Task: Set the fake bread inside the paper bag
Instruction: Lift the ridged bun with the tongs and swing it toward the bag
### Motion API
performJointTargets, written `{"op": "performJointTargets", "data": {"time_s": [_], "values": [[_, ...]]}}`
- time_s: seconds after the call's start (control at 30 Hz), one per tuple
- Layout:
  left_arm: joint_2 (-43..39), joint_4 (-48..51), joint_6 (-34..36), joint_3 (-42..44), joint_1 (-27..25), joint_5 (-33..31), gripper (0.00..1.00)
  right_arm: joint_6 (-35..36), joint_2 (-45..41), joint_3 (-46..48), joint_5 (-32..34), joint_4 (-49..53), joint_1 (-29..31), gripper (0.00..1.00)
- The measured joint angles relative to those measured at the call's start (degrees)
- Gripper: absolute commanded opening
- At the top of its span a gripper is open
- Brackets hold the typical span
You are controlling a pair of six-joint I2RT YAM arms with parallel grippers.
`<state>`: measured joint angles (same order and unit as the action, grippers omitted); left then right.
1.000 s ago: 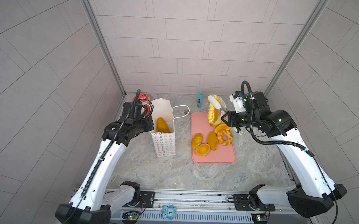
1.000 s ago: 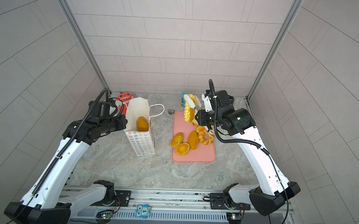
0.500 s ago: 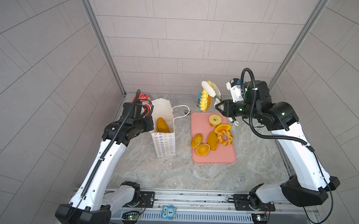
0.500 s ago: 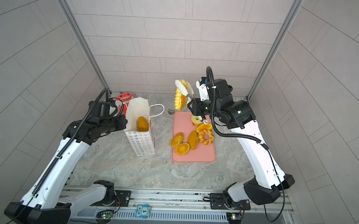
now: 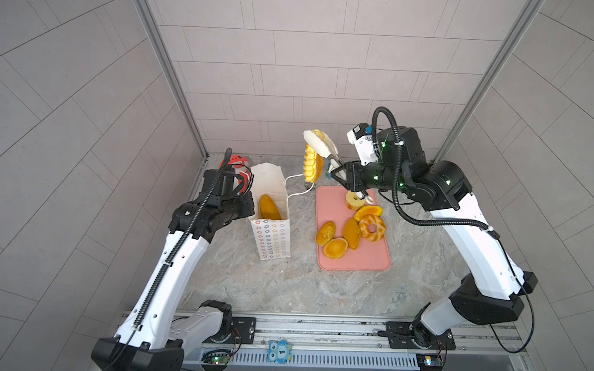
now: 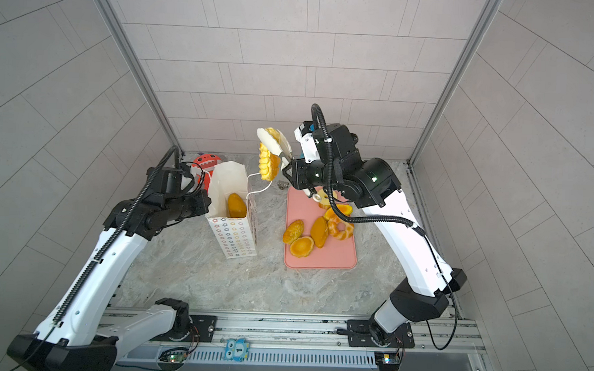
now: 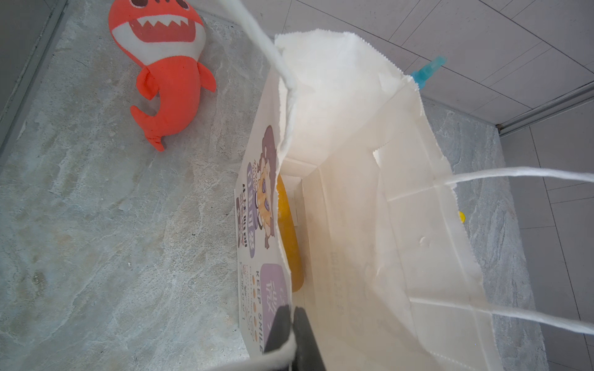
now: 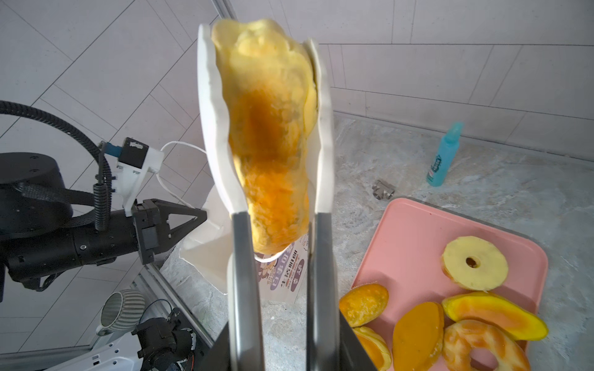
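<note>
Right gripper (image 8: pixel 258 35) squeezes bumpy braided bread (image 8: pixel 273 154) | left gripper (image 7: pixel 291 313) pinches paper bag (image 5: pixel 269 233) rim | pink tray (image 5: pixel 368 255) at bag's 3 o'clock

The bag (image 7: pixel 353 208) is matt paper, the shark (image 7: pixel 170 80) soft cloth, the tray (image 5: pixel 368 258) smooth and matt, the table (image 5: pixel 250 284) stone-like, the braided bread (image 8: pixel 270 144) spongy and dull, the bottle (image 8: pixel 445 154) glossy plastic.

I read "KEEP SMILE" on paper bag (image 7: pixel 350 208) printed panel; other script there illegible to me. Blue owl tag (image 5: pixel 282 351) on front rail (image 5: pixel 317 326) shows "1".
</note>
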<state>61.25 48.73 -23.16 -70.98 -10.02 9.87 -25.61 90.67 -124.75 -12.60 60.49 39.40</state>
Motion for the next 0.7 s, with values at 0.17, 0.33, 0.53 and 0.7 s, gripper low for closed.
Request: {"op": "performJointTargets", "data": {"time_s": [0.17, 0.33, 0.53, 0.7], "values": [[0.00, -0.02, -0.22, 0.09, 0.00, 0.00, 0.06, -0.02, 3.39, -4.00, 0.20, 0.02, 2.71, 0.38], [-0.04, -0.02, -0.42, 0.09, 0.00, 0.00, 0.06, -0.02, 5.86, -6.69, 0.46, 0.35, 4.24, 0.38], [-0.22, -0.02, -0.42, 0.09, 0.00, 0.04, 0.06, -0.02, 8.31, -8.74, 1.03, 0.57, 5.38, 0.38], [-0.22, 0.00, -0.42, 0.09, 0.00, 0.11, 0.06, -0.17, 10.05, -8.94, 0.96, 0.39, 6.84, 0.38]]}}
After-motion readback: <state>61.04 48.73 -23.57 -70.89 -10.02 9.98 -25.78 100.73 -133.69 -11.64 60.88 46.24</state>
